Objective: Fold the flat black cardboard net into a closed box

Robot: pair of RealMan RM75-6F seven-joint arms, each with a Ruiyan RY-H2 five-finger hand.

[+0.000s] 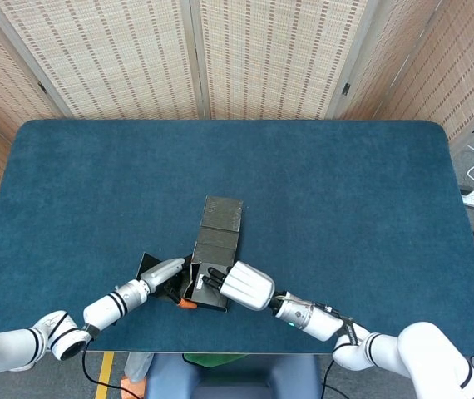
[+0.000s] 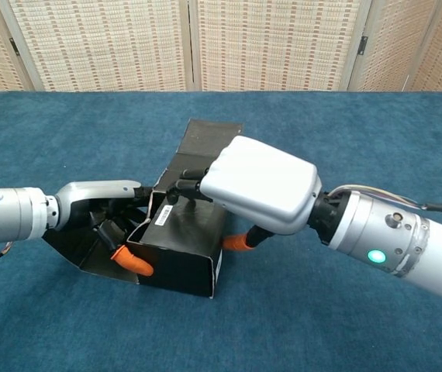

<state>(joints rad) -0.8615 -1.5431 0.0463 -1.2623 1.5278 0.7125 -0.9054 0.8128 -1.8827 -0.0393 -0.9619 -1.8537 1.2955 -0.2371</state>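
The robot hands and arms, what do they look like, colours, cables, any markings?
Both arms are glossy white with silver metal wrist cylinders. The right robot hand has a smooth white back shell, black fingers and orange fingertips; its wrist shows a glowing green light and thin cables. The left robot hand has a silver-grey back, black fingers and an orange fingertip; a black cable trails from its forearm.

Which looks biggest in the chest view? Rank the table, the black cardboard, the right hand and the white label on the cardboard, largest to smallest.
1. table
2. black cardboard and right hand: similar spread, and the hand hides part of the cardboard, so unsure
3. white label
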